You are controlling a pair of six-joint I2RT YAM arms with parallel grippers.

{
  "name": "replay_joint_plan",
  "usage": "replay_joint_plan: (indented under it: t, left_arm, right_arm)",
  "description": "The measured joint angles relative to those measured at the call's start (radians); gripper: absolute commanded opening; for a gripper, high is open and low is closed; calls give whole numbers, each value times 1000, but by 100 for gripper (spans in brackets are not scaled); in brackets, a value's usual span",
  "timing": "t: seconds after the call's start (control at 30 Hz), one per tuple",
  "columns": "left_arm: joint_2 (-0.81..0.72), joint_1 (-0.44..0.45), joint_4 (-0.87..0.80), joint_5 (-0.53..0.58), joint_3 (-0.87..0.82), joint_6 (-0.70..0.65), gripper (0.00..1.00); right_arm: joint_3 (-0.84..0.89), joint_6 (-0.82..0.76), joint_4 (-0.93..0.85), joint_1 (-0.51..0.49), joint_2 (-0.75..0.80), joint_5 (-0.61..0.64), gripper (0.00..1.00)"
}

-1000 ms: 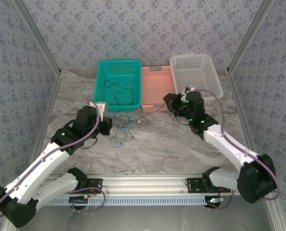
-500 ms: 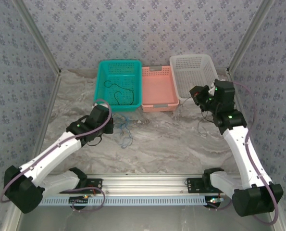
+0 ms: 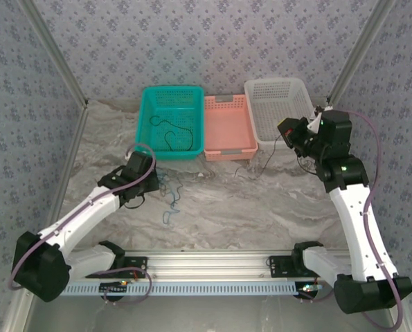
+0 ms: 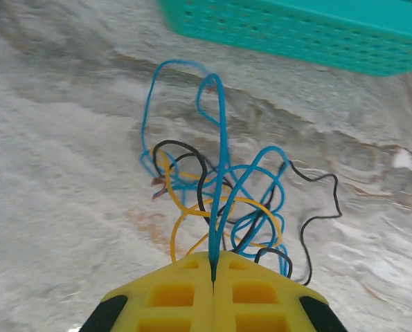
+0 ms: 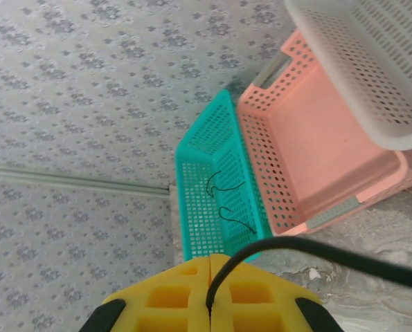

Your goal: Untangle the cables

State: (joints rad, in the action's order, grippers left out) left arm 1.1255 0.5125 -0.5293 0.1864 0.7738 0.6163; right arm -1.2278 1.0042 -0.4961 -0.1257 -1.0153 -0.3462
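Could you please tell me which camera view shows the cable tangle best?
The left wrist view: the cable tangle lies close, its blue, black and yellow strands distinct. The top external view shows it tiny; the right wrist view, one black cable.

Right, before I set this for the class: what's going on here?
Two robot arms are untangling thin cables. The left gripper is shut on a blue cable rising out of the tangle of blue, black and yellowish wires on the table, just in front of the teal basket. The right gripper is shut on a black cable, held up beside the white basket and trailing down to the table.
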Motion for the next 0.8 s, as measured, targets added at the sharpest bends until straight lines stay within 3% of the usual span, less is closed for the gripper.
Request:
replay_joint_plan:
  t: [0.07, 0.1, 0.23, 0.4, 0.5, 0.67, 0.8]
  left_arm:
    - [11, 8, 15, -35, 12, 7, 60]
    - [8, 14, 17, -42, 18, 14, 69]
    - [-59, 72, 25, -45, 43, 46, 81]
    - [-166, 108, 3, -47, 112, 129, 83]
    - [-206, 134, 6, -64, 126, 245, 80]
    - [-198, 296, 92, -69, 83, 453, 77]
    - [-73, 391, 224, -106, 78, 558, 80]
  right_arm:
    - [-14, -8, -2, -17, -2, 1, 0]
    - [-18, -12, -3, -28, -3, 1, 0]
    - [-21, -30, -8, -84, -12, 11, 0]
    - [-4, -37, -7, -143, -13, 37, 0]
    - [43, -37, 12, -180, -12, 55, 0]
    - [125, -36, 30, -242, -13, 82, 0]
    - [162, -33, 58, -278, -12, 100, 0]
